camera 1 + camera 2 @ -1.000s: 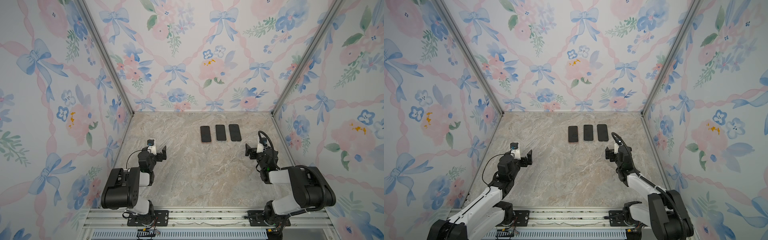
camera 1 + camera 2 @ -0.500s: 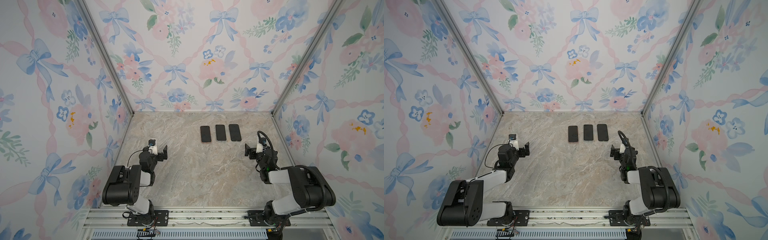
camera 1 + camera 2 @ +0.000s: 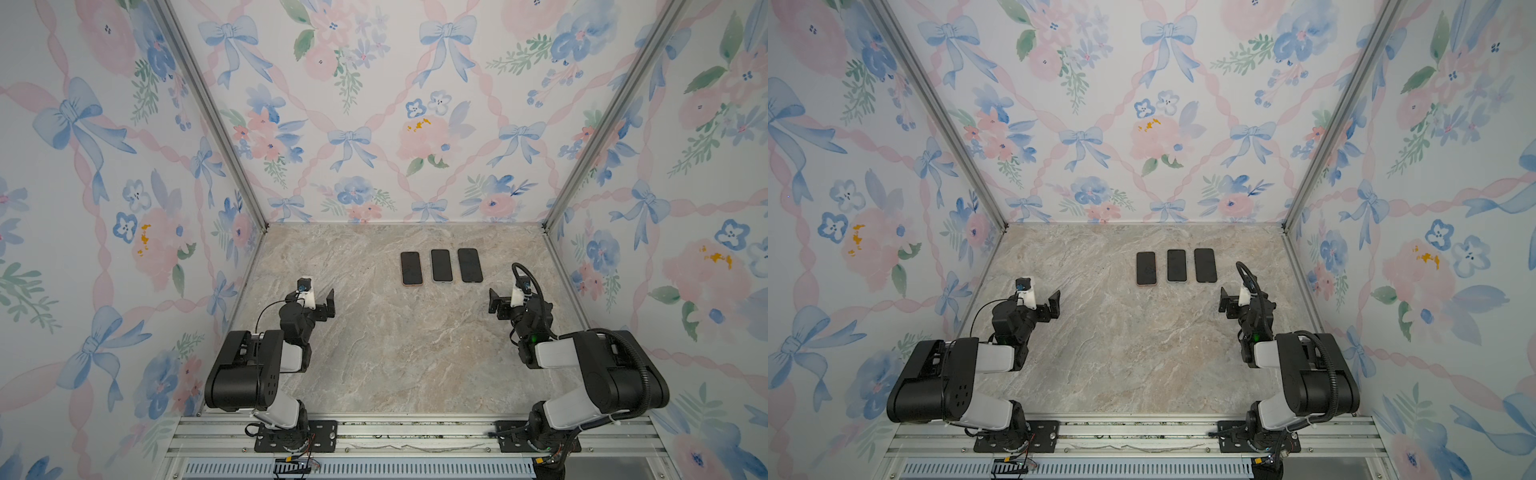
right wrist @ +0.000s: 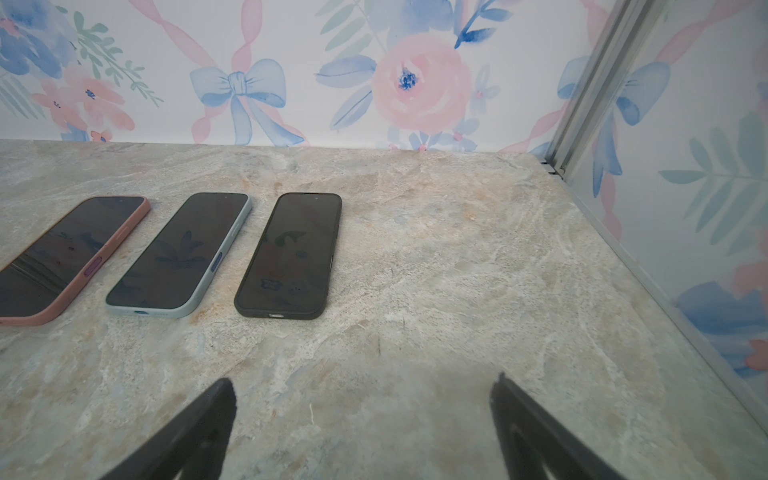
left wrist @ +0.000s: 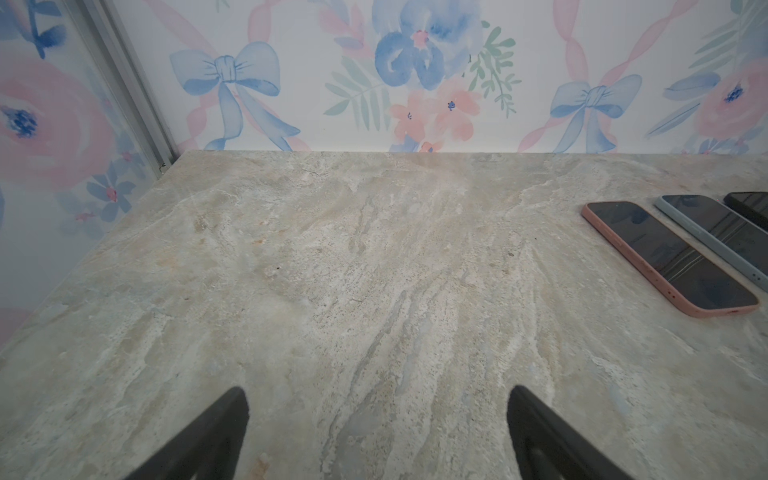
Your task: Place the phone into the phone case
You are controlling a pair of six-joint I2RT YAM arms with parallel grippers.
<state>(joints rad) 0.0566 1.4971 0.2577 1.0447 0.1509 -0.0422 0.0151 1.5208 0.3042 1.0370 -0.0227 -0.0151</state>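
Three phones lie face up in a row at the back of the marble table, each with a dark screen inside a coloured case rim: pink (image 3: pixel 411 268) (image 4: pixel 62 257), pale blue (image 3: pixel 441 266) (image 4: pixel 178 253) and black (image 3: pixel 470 265) (image 4: pixel 291 255). The left wrist view shows the pink one (image 5: pixel 669 257) off to the side. My left gripper (image 3: pixel 322 307) (image 5: pixel 376 395) hovers low, short of the row and well to its left, open and empty. Just right of the black phone and nearer the front, my right gripper (image 3: pixel 498 306) (image 4: pixel 362 382) is open and empty too.
The marble table (image 3: pixel 395 353) is boxed in by floral walls at the back and both sides, with metal corner posts (image 3: pixel 548 226). An aluminium rail (image 3: pixel 395 432) carrying both arm bases runs along the front edge.
In a top view both arms have come down a little. The grippers stay almost in place and open. The phones have not moved.
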